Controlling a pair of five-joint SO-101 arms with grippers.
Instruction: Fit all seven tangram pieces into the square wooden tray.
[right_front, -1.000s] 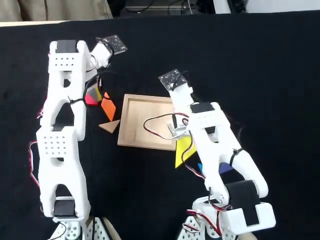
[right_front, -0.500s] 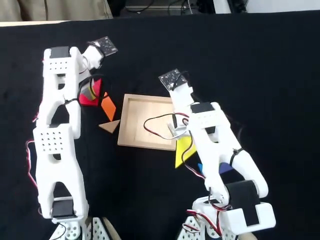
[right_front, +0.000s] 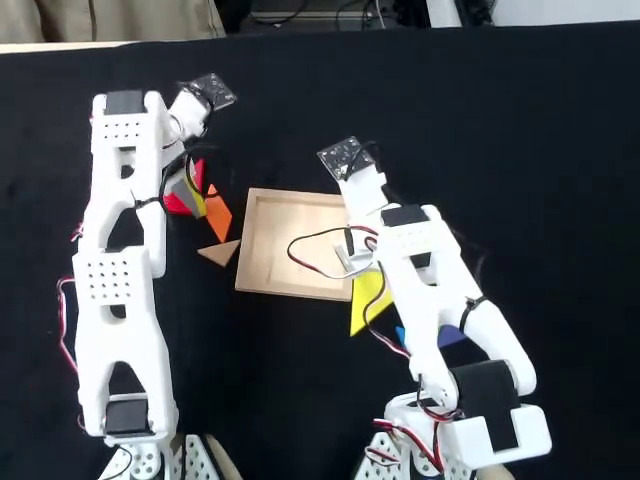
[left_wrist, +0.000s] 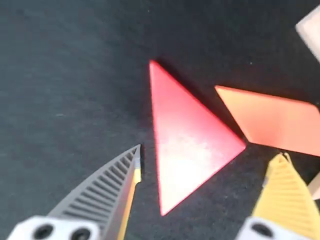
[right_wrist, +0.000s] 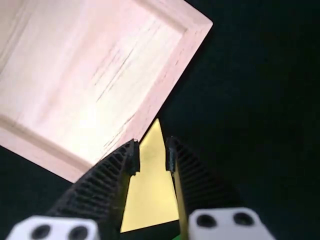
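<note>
Zero pieces sit in the tray (right_front: 275, 225), so all seven are left, imo. My left tool (left_wrist: 210, 152) hangs open astride the red triangle (left_wrist: 185, 145), w/ the orange piece (left_wrist: 270, 122) just beside it. My right tool (right_wrist: 150, 147) is at the yellow triangle (right_wrist: 150, 195), which lies by the tray's edge; can't tell if it grips. The bench (right_front: 520, 150) is black, w/ cables (right_front: 350, 12) beyond its far edge.
</note>
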